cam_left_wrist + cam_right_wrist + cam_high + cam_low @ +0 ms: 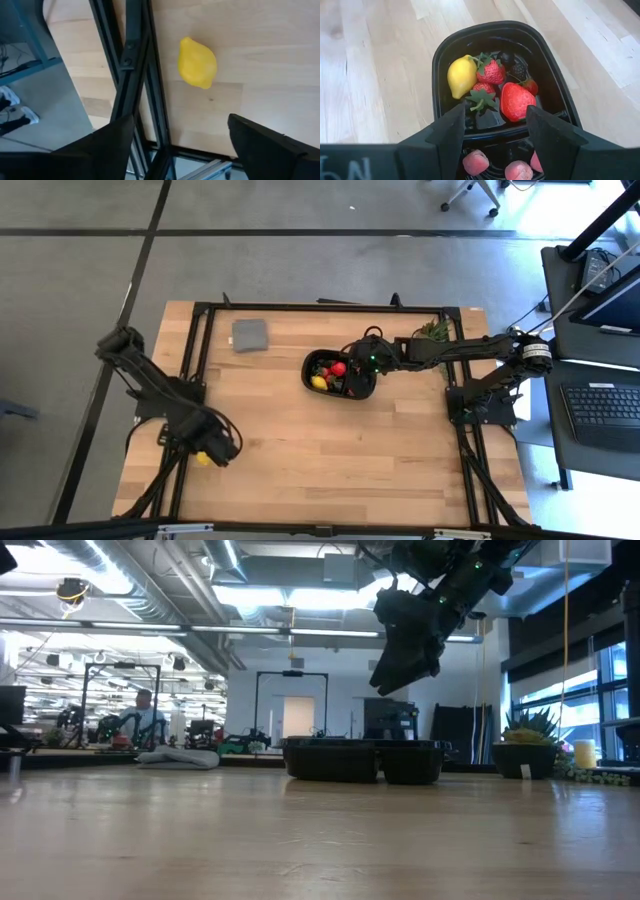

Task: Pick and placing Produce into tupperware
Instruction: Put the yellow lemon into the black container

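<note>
Spreading wide apart, the fingers [102, 145] of the left gripper [180, 145] hold nothing; a yellow toy lemon [197, 63] lies on the wood just ahead of them, clear of both tips and close beside the black frame rail [135, 60] at the table's left edge. From above, that gripper [214, 448] sits near the front left corner of the table [300, 450], with the lemon [203, 459] right at it. The right gripper [495, 140] hangs over the black tray [440, 55] with its fingers [445, 135] partly parted and empty, their tips above the divider between its two compartments. In the tray's larger compartment lie a second lemon [461, 75], several red strawberries [517, 100] with green tops, and a few dark berries [512, 62]; the nearer compartment holds pink pieces [475, 162], though how many is hard to say, since the fingers cover part of it. Seen from overhead, the tray [313, 363] rests right of the table's middle, toward the far side, under the outstretched right gripper [366, 363]. A flat grey square [250, 334] lies well apart from it, near the far left. At table height, the tray [362, 760] stands on the wood with the right gripper [405, 640] above it, and a person [145, 720] sits far back in the room.
</note>
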